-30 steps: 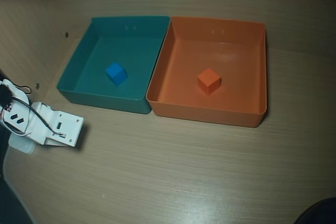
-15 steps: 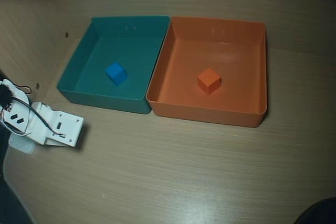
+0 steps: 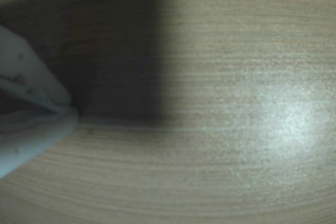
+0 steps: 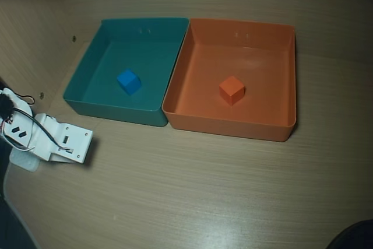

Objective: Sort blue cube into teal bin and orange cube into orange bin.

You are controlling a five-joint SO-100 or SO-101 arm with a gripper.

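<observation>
In the overhead view, the blue cube (image 4: 129, 81) lies inside the teal bin (image 4: 87, 68), upper left; the orange cube (image 4: 232, 90) sits mid-floor in the adjoining orange bin (image 4: 233, 126).

I compared the overhead view now with the two before it and found no change at all. The blue cube (image 4: 129, 81) lay in the teal bin (image 4: 87, 73) where it had lain, at about 9 o'clock from the orange cube (image 4: 232, 90), and that one had not shifted in the orange bin (image 4: 233, 125). The arm (image 4: 49, 137) at the left edge had not moved either.
</observation>
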